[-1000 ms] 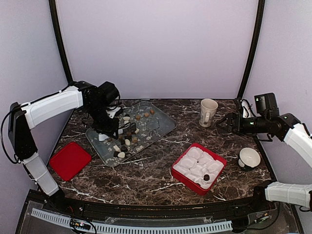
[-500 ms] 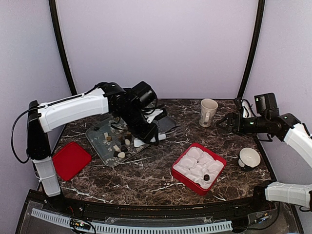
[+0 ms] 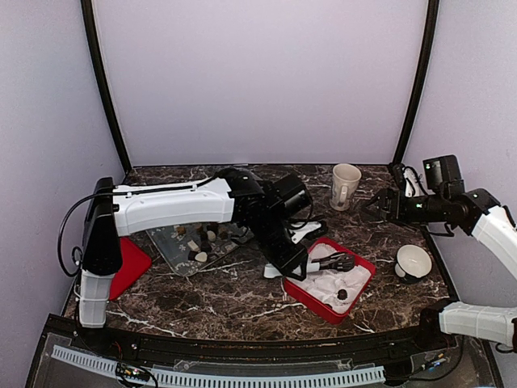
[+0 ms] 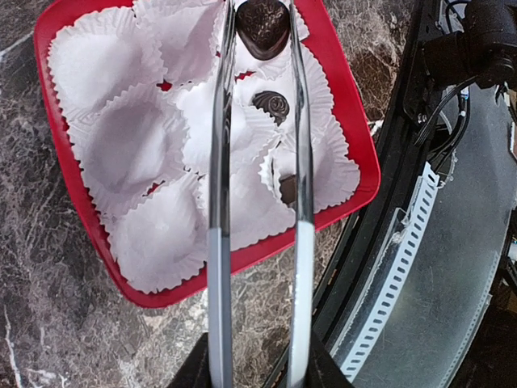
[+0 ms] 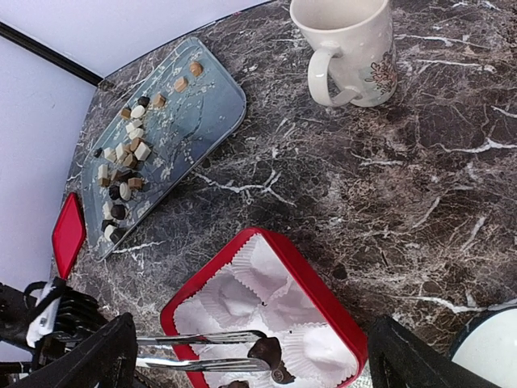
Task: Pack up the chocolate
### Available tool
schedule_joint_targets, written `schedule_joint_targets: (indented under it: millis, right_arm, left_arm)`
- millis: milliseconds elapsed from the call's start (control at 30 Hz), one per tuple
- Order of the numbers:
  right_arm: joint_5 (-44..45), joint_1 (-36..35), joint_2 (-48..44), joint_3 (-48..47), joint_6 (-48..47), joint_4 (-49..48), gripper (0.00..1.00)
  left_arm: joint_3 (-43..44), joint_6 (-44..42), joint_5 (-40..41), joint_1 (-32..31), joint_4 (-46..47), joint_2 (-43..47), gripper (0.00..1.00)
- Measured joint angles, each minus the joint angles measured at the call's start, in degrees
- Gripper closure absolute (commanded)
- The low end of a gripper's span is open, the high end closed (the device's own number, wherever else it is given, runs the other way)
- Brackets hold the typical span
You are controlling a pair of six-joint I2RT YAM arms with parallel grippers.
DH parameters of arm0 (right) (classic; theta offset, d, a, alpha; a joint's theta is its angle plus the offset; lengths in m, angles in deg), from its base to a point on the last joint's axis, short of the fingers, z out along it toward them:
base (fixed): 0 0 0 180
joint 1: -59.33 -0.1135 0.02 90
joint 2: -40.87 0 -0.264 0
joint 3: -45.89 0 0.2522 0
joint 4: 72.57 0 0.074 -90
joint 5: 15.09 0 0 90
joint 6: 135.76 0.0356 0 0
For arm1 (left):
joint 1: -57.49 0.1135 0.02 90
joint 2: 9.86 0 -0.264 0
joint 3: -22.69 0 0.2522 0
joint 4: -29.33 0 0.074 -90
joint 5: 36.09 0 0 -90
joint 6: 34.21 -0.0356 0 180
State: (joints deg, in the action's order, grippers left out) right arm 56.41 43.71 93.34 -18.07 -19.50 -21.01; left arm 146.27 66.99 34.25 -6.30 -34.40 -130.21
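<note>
My left gripper (image 3: pixel 297 260) is shut on a pair of metal tongs (image 4: pixel 220 162), which reach out over the red box (image 3: pixel 303 295). The tong tips pinch a dark heart-shaped chocolate (image 4: pixel 262 24) above the box's white paper cups; the right wrist view shows this chocolate (image 5: pixel 265 349) too. A dark chocolate (image 4: pixel 271 103) lies in one cup and another dark piece (image 4: pixel 287 187) in a cup nearer the rim. Several loose chocolates (image 5: pixel 129 153) lie on the glass tray (image 5: pixel 202 113). My right gripper (image 3: pixel 380 206) hangs open and empty at the right, its fingers (image 5: pixel 101 356) framing the box.
A cream mug (image 3: pixel 346 186) stands at the back right. Near the right edge sits a white bowl (image 3: pixel 413 263). The red lid (image 3: pixel 133 267) lies left of the tray, partly behind my left arm. The table's front rail (image 4: pixel 404 259) runs close to the box.
My left arm has swung from the glass tray rightward to the red box, carrying the tongs with the chocolate in them. The right arm has not moved.
</note>
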Motion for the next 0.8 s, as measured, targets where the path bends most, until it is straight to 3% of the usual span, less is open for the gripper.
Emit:
schedule_joint_targets:
  millis: [233, 500, 800]
  right_arm:
    - [0.4, 0.2, -1.2, 0.0, 0.0, 1.2, 0.0]
    - [0.4, 0.2, -1.4, 0.0, 0.0, 1.7, 0.0]
    - [0.5, 0.2, -1.4, 0.0, 0.0, 2.4, 0.0]
  left_arm:
    - [1.7, -0.1, -1.6, -0.7, 1.2, -3.7, 0.83]
    - [4.0, -0.1, -3.0, -1.3, 2.8, -6.8, 0.71]
    - [6.8, -0.1, -3.3, -1.4, 2.8, -8.3, 0.63]
